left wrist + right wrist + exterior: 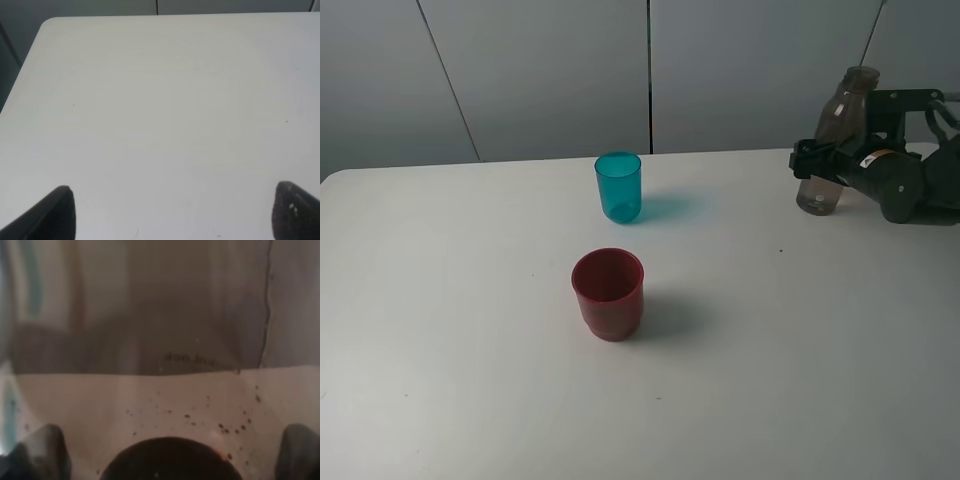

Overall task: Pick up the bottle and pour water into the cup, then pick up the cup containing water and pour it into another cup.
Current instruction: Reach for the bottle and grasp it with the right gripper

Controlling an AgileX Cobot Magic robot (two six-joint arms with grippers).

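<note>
The right hand is open, its jaws on either side of the lower body of a tall, smoky grey-brown translucent plastic bottle standing upright on the white table. It seems placed to close and lift the bottle. Well apart from that hand stand 2 cups near each other: a small teal translucent plastic tumbler and a squat dark red translucent plastic cup. The left hand hangs open above the table, holding nothing.

High frontal overview; wrist views close (right against bottle)
</note>
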